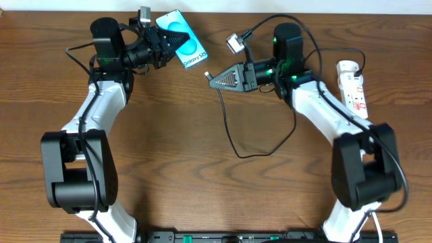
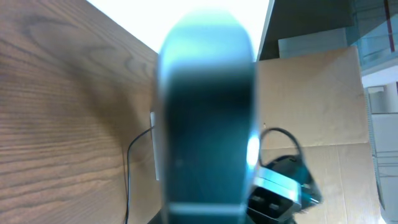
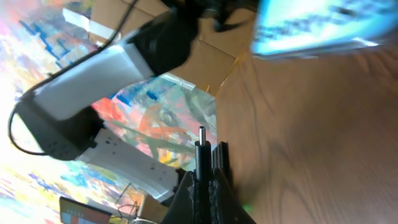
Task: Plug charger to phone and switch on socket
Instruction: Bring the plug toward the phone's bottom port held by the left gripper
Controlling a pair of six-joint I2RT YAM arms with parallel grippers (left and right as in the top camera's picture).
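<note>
Jaws, left gripper [image 1: 164, 46]: closed on the middle of one long side of the phone [image 1: 183, 39], which I hold tilted at the far edge of the table [image 1: 202, 196], screen up, the white "Galaxy" end pointing away from my fingers. In the left wrist view the phone [image 2: 208, 112] fills the middle as a teal blur. Jaws, right gripper [image 1: 214, 79]: pinched narrow on the charger [image 1: 237, 154] just behind its connector tip [image 1: 207, 74]. The tip [image 3: 201, 140] sticks out past my fingers, aimed at the "Galaxy" end, near it but apart. Charger: runs from my right gripper in a slack loop over the table and back under my right arm; I cannot trace its other end. Socket [image 1: 353, 86]: white, flat on the table, just beside my right forearm.
</note>
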